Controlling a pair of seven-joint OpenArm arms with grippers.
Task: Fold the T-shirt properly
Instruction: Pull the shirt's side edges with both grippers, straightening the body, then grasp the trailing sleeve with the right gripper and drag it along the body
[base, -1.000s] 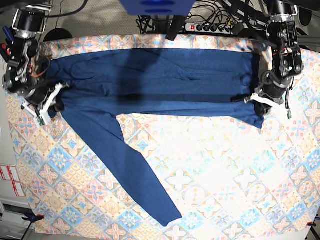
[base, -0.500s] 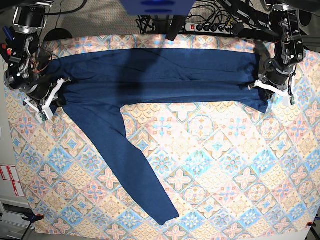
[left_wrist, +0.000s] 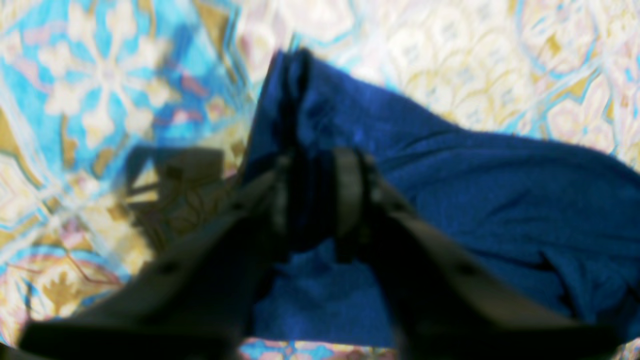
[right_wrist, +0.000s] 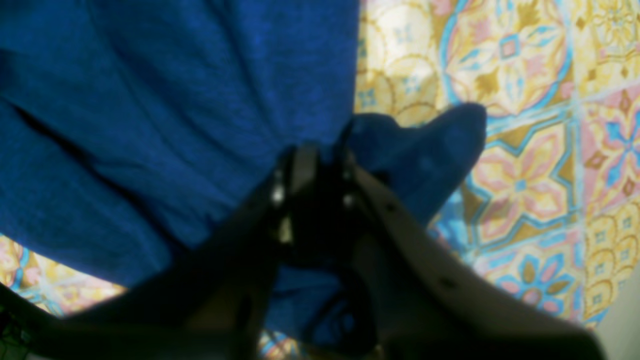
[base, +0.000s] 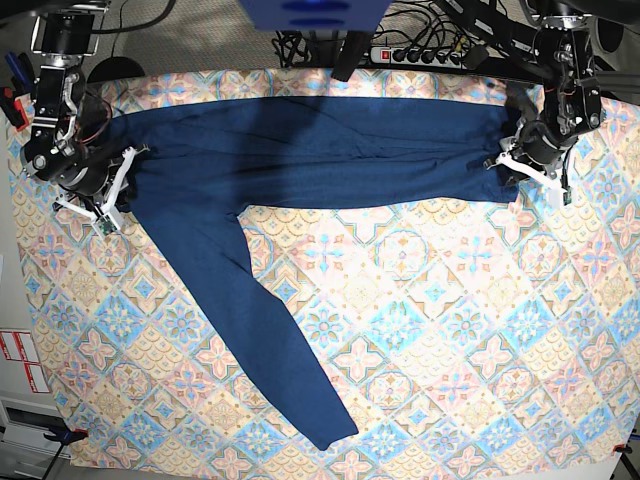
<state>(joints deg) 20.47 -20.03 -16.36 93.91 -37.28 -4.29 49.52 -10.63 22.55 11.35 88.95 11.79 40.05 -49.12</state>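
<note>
The dark navy T-shirt (base: 310, 155) lies folded into a long band across the back of the table, with one long sleeve (base: 270, 340) running down toward the front. My left gripper (base: 530, 170) is opening at the shirt's right end; the left wrist view shows its fingers (left_wrist: 345, 190) slightly apart at a fold of blue fabric (left_wrist: 500, 190). My right gripper (base: 118, 195) is shut on the shirt's left end; the right wrist view shows its fingers (right_wrist: 300, 175) closed on the cloth (right_wrist: 175, 100).
A patterned tablecloth (base: 450, 330) covers the table. A power strip and cables (base: 430, 50) lie behind the table's back edge. A blue object (base: 310, 12) hangs over the back middle.
Both grippers have moved toward the back of the table with the shirt's ends, narrowing the folded band. The hanging sleeve has shifted slightly with it.
</note>
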